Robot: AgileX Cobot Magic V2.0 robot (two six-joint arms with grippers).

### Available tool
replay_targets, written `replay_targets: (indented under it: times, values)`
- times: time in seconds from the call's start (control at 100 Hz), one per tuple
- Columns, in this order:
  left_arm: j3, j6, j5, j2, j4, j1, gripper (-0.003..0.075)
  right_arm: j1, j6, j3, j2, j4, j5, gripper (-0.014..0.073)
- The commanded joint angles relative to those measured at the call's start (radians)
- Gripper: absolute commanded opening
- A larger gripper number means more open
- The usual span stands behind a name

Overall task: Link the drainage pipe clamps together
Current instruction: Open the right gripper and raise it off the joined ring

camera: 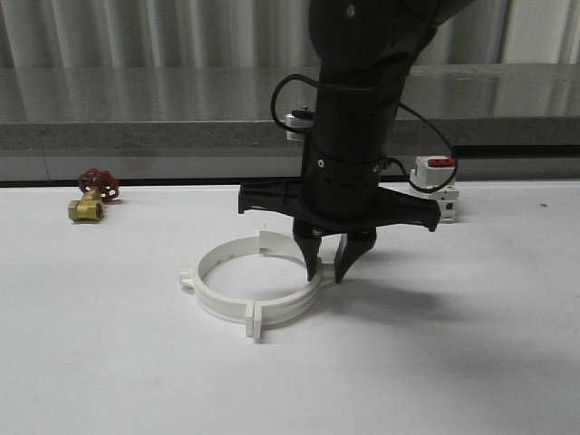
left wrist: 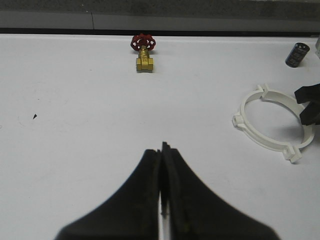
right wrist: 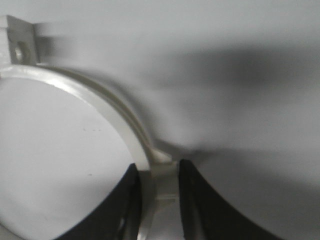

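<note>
**pipefitter_dan:** Clamps first, where are they sitting?

**benchbot77:** The two white drainage pipe clamps lie flat on the white table, around the middle of it, a bit left of center. They're put together as one ring. One pair of holed end tabs sticks out on the near side, another pair on the far side, and there's a small lug on the left rim.

**pipefitter_dan:** And the right gripper?

**benchbot77:** The right gripper comes straight down onto the ring's right rim. From the right wrist camera you can see one finger inside the ring and one outside, with the white band between them. The fingers are pinching the rim, and both look to be touching the plastic. Near there a small lug sticks out from the rim.

**pipefitter_dan:** Left one?

**benchbot77:** The left gripper has its fingers pressed together with nothing between them. It hangs over bare table, well left of the ring.

**pipefitter_dan:** Anything else on the table?

**benchbot77:** A brass valve with a red handwheel sits far left, well apart from the ring. A white switch with a red top stands far right, partly behind the right arm. The left wrist camera also catches a small black cylinder beyond the ring, on the far side.
</note>
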Motion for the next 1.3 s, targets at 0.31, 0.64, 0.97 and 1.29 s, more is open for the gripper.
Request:
replay_targets:
  times: [0.31, 0.64, 0.97, 1.29]
  values:
    - [-0.026, -0.002, -0.064, 0.008, -0.017, 0.001, -0.0021, -0.001, 0.006, -0.032, -0.056, -0.008, -0.041, 0.0187]
    - [-0.026, -0.002, -0.064, 0.008, -0.017, 0.001, -0.0021, -0.001, 0.006, -0.032, -0.056, -0.007, -0.063, 0.0582]
    - [-0.026, -0.002, -0.064, 0.008, -0.017, 0.001, -0.0021, -0.002, -0.059, -0.032, -0.092, -0.01, -0.144, 0.0583]
    - [-0.026, -0.002, -0.064, 0.008, -0.017, 0.001, -0.0021, -0.07, -0.059, -0.001, -0.256, -0.195, -0.15, 0.0583]
